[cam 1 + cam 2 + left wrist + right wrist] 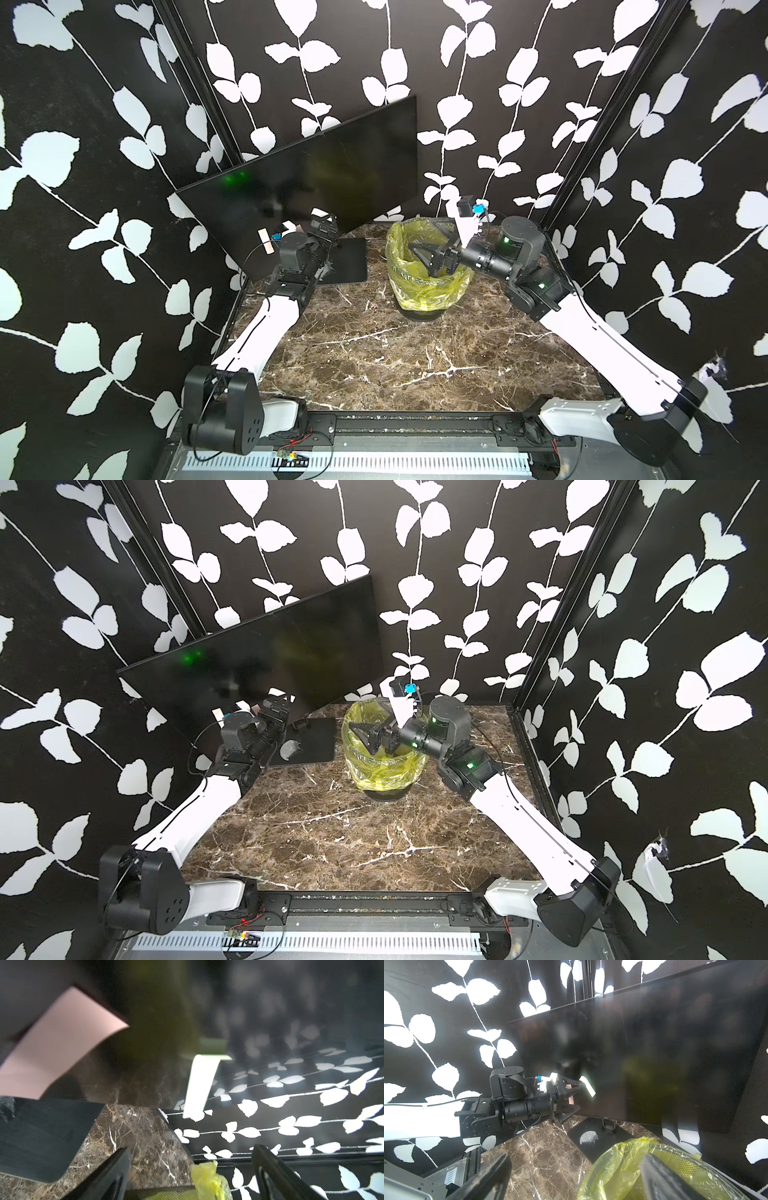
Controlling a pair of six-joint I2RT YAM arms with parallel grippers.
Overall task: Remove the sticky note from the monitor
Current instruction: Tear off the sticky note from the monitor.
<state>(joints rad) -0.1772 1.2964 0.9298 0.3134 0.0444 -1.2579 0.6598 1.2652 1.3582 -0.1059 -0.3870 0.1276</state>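
The monitor (332,166) (270,654) (654,1053) leans at the back left, dark and glossy. A pink sticky note (58,1043) (571,1095) clings to its lower screen, one edge curling off. A second, pale note (199,1084) (588,1085) sticks nearby. My left gripper (191,1167) (581,1096) is open right in front of the screen. From the side the pink note shows in the gap between its fingers, and nothing is pinched. My right gripper (426,239) (575,1172) hangs open and empty over the bin.
A mesh bin (415,291) (374,771) lined with a yellow bag (623,1167) stands at the back middle of the marble table (374,353). The monitor's flat black base plate (349,257) (41,1136) lies between the bin and my left arm. Leaf-patterned walls close in on three sides.
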